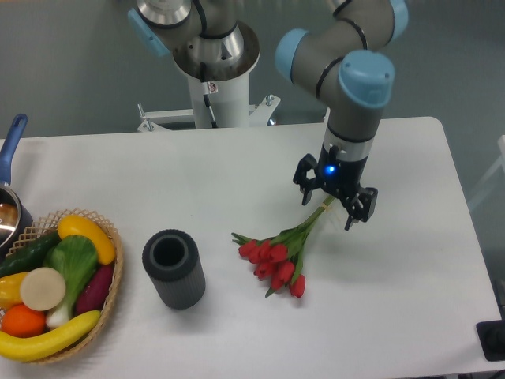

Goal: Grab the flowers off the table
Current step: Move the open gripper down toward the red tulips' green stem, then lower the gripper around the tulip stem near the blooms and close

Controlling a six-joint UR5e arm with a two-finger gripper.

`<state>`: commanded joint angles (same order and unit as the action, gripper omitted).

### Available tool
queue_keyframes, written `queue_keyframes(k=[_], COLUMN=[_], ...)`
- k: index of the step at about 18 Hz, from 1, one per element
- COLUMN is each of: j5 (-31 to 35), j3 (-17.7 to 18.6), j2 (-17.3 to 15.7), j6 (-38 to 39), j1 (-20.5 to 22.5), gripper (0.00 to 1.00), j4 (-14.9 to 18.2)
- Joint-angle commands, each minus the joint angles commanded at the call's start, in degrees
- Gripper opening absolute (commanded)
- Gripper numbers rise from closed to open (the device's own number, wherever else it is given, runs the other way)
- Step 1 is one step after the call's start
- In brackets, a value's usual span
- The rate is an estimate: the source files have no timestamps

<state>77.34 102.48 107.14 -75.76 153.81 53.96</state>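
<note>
The flowers, a bunch of red tulip buds with green leaves and thin tied stems, lie on the white table right of centre, buds toward the front, stems pointing up and right. My gripper hangs open directly over the stem end, one finger on each side of the stems. The upper end of the stems is hidden behind the gripper body. Nothing is held between the fingers.
A dark grey ribbed cylinder stands upright left of the flowers. A wicker basket of fruit and vegetables sits at the front left. A pan with a blue handle is at the left edge. The robot base stands behind the table.
</note>
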Motion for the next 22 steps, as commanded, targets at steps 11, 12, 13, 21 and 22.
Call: queue_keyframes(k=[11, 12, 13, 21, 22], j5=[4.2, 5.2, 6.0, 6.9, 6.9], j3=[2.3, 2.4, 2.8, 2.5, 2.5], j2=[3.9, 4.3, 4.6, 6.5, 6.6], j6=[-0.2, -0.2, -0.2, -0.4, -0.4], j1=[-1.1, -1.8, -2.3, -3.3, -3.3], gripper=[1.0, 1.0, 1.0, 1.0, 1.0], j4=[0.0, 0.0, 0.0, -0.1, -0.1])
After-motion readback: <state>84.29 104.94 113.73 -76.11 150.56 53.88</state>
